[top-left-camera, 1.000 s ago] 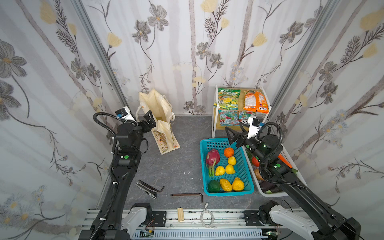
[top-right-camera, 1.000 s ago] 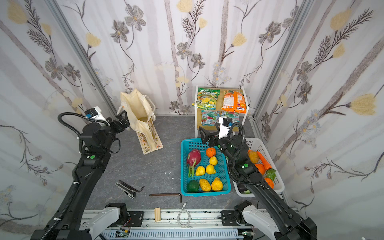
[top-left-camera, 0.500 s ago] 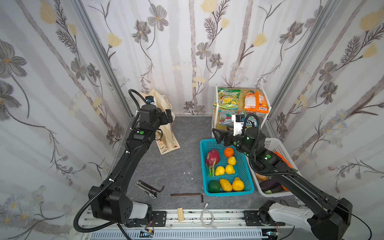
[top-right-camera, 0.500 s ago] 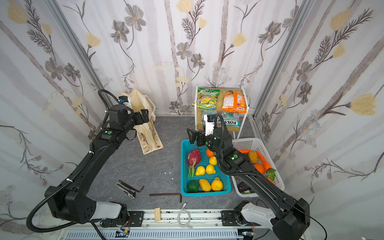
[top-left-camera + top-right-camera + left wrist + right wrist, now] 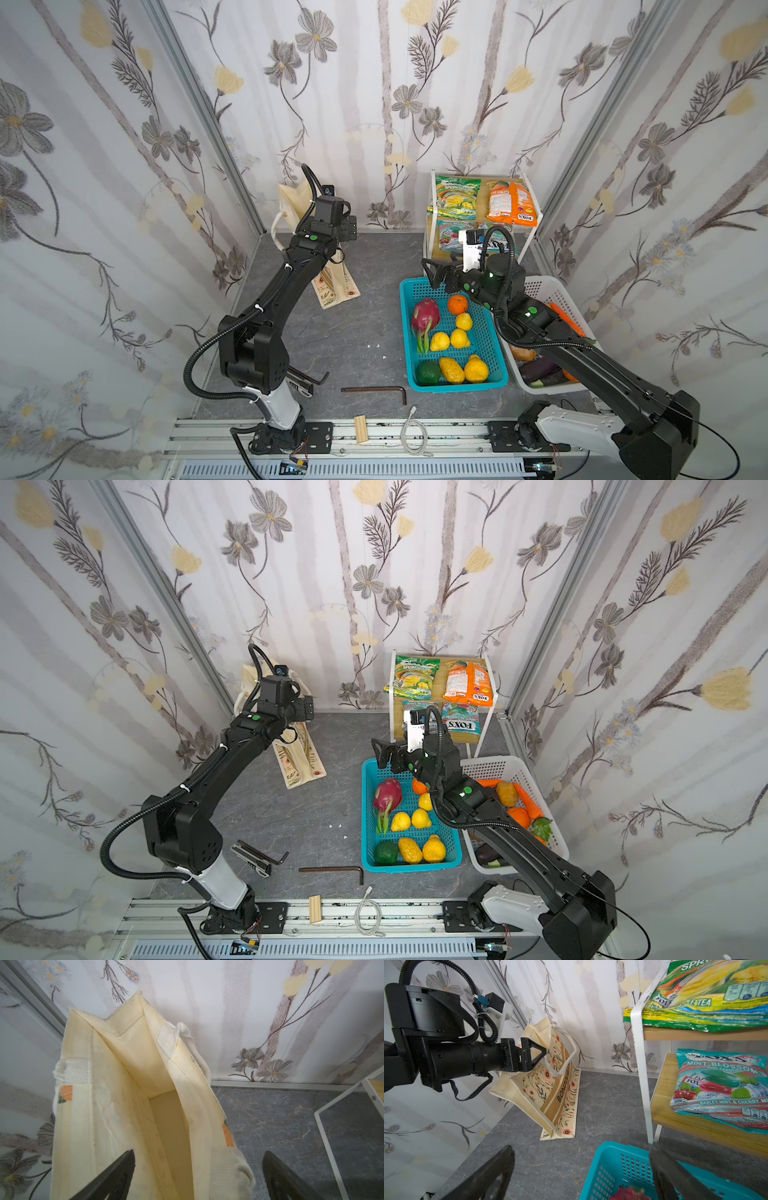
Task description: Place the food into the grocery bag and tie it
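Because the grocery bag (image 5: 550, 1088) leans open-mouthed against the wall (image 5: 581, 1012) at back left, I hold the left gripper (image 5: 199, 1154) spread and empty, straddling one side panel, presumably to steady it. The right gripper (image 5: 432, 270), also spread and empty, hovers over the teal basket (image 5: 406, 332) near the dragon fruit (image 5: 424, 313).

Under the left gripper (image 5: 199, 1154), the grocery bag (image 5: 116, 1105) was matt woven cloth; by the right gripper (image 5: 581, 1148), the teal basket (image 5: 612, 1162) was smooth plastic.

- grocery bag (image 5: 291, 199) mostly hidden behind left arm (image 5: 282, 286) in both top views
- white basket (image 5: 557, 291) contents half buried under right arm (image 5: 582, 357)
- dragon fruit (image 5: 631, 1193) chopped off by frame edge in right wrist view
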Available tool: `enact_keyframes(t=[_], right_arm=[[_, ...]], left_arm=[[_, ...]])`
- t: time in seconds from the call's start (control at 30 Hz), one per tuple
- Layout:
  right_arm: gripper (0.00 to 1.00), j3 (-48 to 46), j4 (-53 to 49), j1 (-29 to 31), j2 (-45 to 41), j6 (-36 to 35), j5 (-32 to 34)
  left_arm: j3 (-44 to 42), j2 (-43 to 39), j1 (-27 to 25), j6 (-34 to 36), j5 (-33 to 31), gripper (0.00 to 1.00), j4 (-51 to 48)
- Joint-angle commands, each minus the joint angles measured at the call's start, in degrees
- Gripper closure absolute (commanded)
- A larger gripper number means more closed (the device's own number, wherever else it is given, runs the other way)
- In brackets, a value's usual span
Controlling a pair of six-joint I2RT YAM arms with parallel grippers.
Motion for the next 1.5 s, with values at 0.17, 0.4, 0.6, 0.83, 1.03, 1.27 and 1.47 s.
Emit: enact_keyframes(t=[0.17,0.4,0.6,0.83,1.03,1.27,1.47], right_arm=[[0.00,-0.67,0.70,0.07,0.24,-1.79,0.96],[0.00,-0.80,1.08,-0.01,0.73,-0.83,0.32],[0.00,-1.12,0.99,0.06,0.44,-0.17,0.06],[0.00,-2.17,1.07,0.15,-0.31,0.57,-0.38],[0.00,-4.34,2.57,0.17,-1.47,1.86,-0.89],[0.00,-4.56,3.40,0.64,-0.17,3.43,-2.71],[0.00,-4.20,4.04,1.20,1.02,4.27,-3.15]], left_arm=[[8.64,8.13,-0.69,3.57,-4.65,0.12,-6.73],[12.34,11.12,-0.81,4.67,-4.33,0.52,-10.09],[8.93,6.27,-1.47,2.30,0.82,0.96,-11.09],[1.12,-2.89,-4.52,0.24,10.39,0.99,-12.29],[-8.46,-12.13,-9.20,-2.48,11.93,0.99,-13.51],[-14.35,-18.03,-17.19,-7.55,11.66,1.00,-16.84],[-19.08,-21.91,-20.02,-10.90,10.71,0.96,-17.46]])
